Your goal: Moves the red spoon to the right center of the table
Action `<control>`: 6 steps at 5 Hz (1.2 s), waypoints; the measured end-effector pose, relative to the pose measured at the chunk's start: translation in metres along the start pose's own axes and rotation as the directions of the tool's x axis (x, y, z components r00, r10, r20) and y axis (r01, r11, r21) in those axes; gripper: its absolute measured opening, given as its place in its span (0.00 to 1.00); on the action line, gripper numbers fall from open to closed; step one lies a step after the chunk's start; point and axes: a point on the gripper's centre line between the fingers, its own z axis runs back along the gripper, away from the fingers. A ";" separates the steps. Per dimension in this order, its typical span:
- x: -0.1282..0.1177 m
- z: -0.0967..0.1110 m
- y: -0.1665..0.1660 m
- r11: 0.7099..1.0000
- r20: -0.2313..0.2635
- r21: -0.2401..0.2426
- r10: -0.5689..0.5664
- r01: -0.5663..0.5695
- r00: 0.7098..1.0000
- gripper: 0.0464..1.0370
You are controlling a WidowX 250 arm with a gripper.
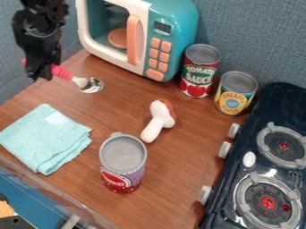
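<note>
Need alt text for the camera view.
Black two-finger gripper at upper left holds a silver spoon with a red handle over a brown wood-grain table. Around: folded light-blue cloth, white-and-brown toy, three printed cans, teal toy microwave, dark toy stove.

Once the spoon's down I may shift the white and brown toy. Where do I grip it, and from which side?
Likely its slim white stem, from straight above, closing across its length: it lies flat, narrower there than at its bulging far end.
</note>
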 end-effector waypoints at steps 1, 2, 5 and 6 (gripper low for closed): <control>-0.020 0.002 -0.015 0.998 0.118 -0.013 0.058 -0.057 0.991 0.35; -0.039 0.000 -0.018 0.997 0.172 -0.002 0.079 -0.079 0.982 0.35; -0.113 -0.014 -0.008 0.998 0.132 0.060 0.021 -0.029 0.991 0.35; -0.127 -0.009 -0.005 0.998 0.111 0.060 -0.004 -0.003 0.994 0.35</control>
